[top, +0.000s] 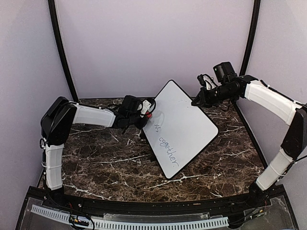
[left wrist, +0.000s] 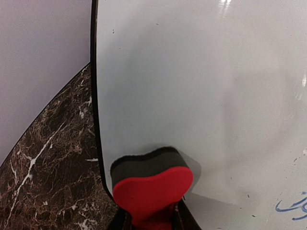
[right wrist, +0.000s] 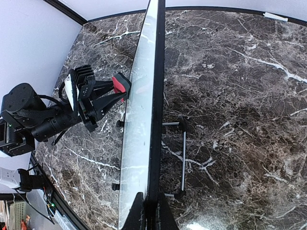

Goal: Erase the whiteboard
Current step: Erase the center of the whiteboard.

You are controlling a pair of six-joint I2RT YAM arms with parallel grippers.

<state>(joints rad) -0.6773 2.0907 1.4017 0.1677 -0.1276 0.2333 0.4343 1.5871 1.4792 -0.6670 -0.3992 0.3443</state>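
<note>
The whiteboard (top: 184,125) stands tilted on a stand at mid-table, with blue handwriting along its lower left part. It fills the left wrist view (left wrist: 201,86) and shows edge-on in the right wrist view (right wrist: 139,124). My left gripper (top: 146,111) is shut on a red eraser (left wrist: 152,188) with a dark felt side, pressed against the board near its left edge. The eraser also shows in the right wrist view (right wrist: 121,84). My right gripper (top: 197,101) is shut on the board's upper right edge, its fingertips (right wrist: 138,213) clamped either side of it.
The table (top: 96,158) is dark marble with white veins. A thin metal stand (right wrist: 183,160) props the board from behind. Pale walls and black corner posts enclose the back and sides.
</note>
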